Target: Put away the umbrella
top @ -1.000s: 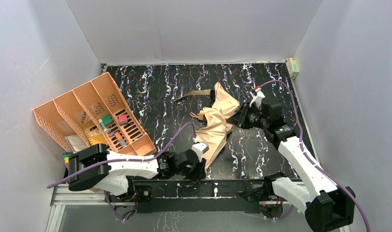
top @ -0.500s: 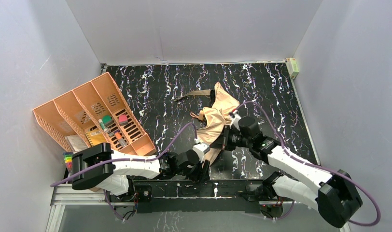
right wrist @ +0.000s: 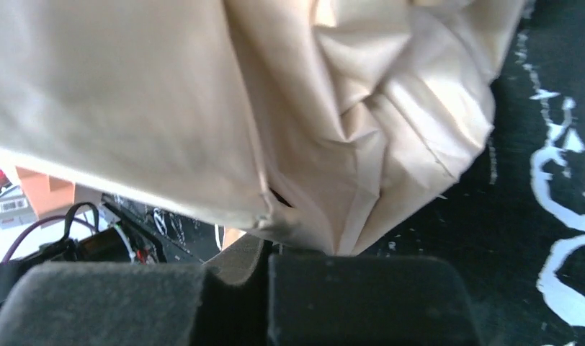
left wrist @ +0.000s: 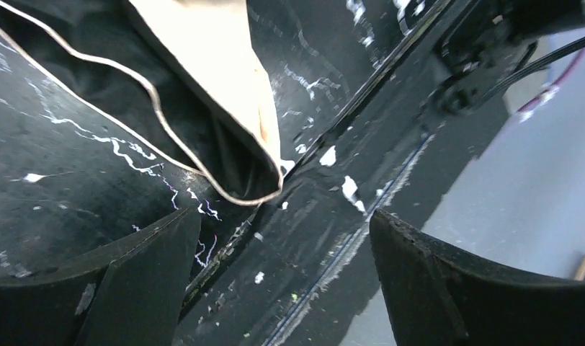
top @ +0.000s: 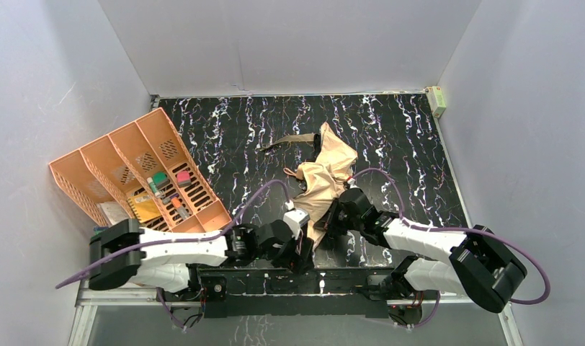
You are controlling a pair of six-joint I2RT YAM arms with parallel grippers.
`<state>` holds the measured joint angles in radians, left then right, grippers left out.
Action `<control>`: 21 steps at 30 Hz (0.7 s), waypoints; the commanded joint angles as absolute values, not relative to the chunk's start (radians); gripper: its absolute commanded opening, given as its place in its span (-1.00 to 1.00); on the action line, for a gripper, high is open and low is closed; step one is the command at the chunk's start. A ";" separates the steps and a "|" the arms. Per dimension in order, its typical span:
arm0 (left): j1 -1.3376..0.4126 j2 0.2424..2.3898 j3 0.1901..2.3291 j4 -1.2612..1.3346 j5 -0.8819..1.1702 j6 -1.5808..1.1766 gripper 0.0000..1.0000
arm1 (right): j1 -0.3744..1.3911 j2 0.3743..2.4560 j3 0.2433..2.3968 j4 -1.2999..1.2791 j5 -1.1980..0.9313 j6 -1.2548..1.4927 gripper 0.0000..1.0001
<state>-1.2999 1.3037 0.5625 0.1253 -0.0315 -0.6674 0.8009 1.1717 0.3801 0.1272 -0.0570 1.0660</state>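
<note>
Obs: umbrella (top: 324,176) lies crumpled mid-table (top: 390,130), tan side up, well apart from the orange organizer (top: 142,176) at the left. Right gripper (right wrist: 235,288) — pads pressed together on a fold of canopy at the umbrella's near end. Left gripper (left wrist: 282,288) — fingers spread wide, nothing between them, just beside the canopy hem at the table's near edge.

Black marbled tabletop (top: 261,122) — plain pale-grey walls (top: 275,43) around.
</note>
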 commanded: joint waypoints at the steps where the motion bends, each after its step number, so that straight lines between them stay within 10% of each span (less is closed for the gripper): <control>1: -1.304 1.118 0.649 -0.065 -0.146 -0.678 0.78 | 0.805 1.177 0.350 0.094 0.038 1.096 -0.95; 21: -0.671 1.489 1.164 -0.124 0.247 -0.738 0.72 | 0.805 1.236 0.299 0.093 0.054 1.032 -0.96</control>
